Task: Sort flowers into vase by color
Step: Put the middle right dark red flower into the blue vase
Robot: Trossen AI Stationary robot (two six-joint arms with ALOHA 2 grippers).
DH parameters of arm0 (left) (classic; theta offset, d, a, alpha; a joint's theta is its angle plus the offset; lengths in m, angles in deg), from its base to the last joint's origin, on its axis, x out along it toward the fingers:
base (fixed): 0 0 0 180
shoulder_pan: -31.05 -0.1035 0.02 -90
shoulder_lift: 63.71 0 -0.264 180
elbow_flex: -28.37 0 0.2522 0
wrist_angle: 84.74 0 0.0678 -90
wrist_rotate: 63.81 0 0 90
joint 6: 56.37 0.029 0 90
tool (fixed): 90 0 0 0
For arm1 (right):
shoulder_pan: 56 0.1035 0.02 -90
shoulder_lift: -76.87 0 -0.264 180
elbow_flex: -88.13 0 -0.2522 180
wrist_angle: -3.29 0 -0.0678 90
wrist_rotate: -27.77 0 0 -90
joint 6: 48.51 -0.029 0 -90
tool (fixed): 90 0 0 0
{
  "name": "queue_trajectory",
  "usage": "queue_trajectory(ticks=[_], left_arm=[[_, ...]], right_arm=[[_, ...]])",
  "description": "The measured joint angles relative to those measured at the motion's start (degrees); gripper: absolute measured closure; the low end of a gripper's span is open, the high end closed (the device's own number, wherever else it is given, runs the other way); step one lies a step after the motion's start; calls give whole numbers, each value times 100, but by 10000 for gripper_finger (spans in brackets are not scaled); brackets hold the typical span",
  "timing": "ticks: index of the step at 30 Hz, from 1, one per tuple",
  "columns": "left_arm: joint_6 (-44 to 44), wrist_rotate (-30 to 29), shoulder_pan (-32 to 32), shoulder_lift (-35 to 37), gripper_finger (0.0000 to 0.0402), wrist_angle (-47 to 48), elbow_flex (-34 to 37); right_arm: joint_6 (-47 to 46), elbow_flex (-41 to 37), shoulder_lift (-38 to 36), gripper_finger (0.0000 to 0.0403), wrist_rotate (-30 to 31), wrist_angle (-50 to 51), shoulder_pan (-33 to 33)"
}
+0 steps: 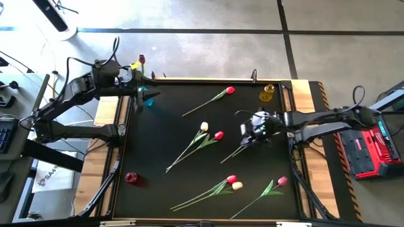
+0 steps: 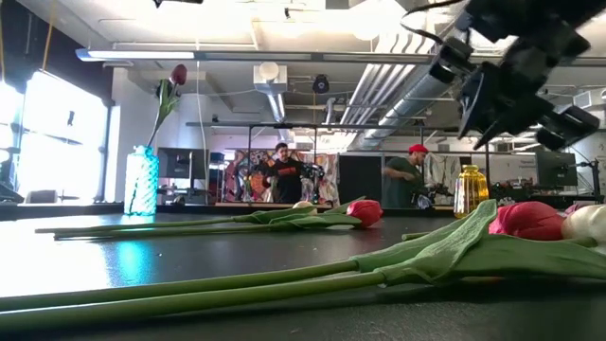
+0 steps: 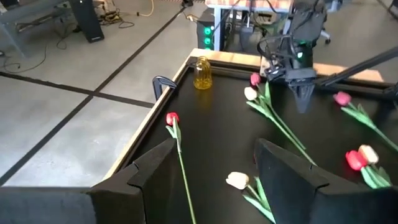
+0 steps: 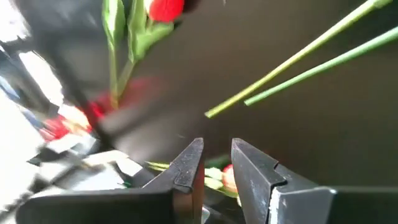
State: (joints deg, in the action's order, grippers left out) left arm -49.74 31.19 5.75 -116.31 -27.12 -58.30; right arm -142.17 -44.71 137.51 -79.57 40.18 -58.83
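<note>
Several tulips lie flat on the black table (image 1: 158,139): a red one (image 1: 230,90), a cream (image 1: 204,126) and red (image 1: 218,135) pair, a red and cream pair (image 1: 233,182), and a pink one (image 1: 282,181). One dark red tulip (image 2: 178,74) stands with its stem in the blue vase (image 2: 142,180). My left gripper (image 3: 214,149) is open beside that vase at the far left corner. My right gripper (image 1: 252,133) hangs clear above a pink (image 3: 255,79) and cream (image 3: 250,93) pair; its fingers (image 4: 217,155) are partly open and hold nothing.
A yellow vase (image 1: 267,93) stands at the far right corner and a red vase (image 1: 130,178) near the left edge. Raised wooden rails with clamps (image 3: 163,84) border the table. People stand in the room beyond (image 2: 284,170).
</note>
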Motion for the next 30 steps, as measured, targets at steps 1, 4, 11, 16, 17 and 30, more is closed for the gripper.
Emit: queue_trajectory(ticks=[1,4,11,16,17,30], left_arm=[[8,0,0,-21,201,1,0],[-82,111,0,-80,201,-8,0],[-504,311,288,-161,201,3,0],[-839,150,745,-259,201,84,2],[-952,78,839,-296,201,108,2],[-1511,-1179,1870,-1224,201,156,2]], right_arm=[[443,175,153,333,-66,276,0],[2102,673,563,333,-83,1487,0],[5653,1072,1225,325,1059,3243,94],[7446,1078,1494,288,1493,3099,149],[7695,1078,1549,279,1537,3114,149],[9012,947,2060,258,2136,3111,56]])
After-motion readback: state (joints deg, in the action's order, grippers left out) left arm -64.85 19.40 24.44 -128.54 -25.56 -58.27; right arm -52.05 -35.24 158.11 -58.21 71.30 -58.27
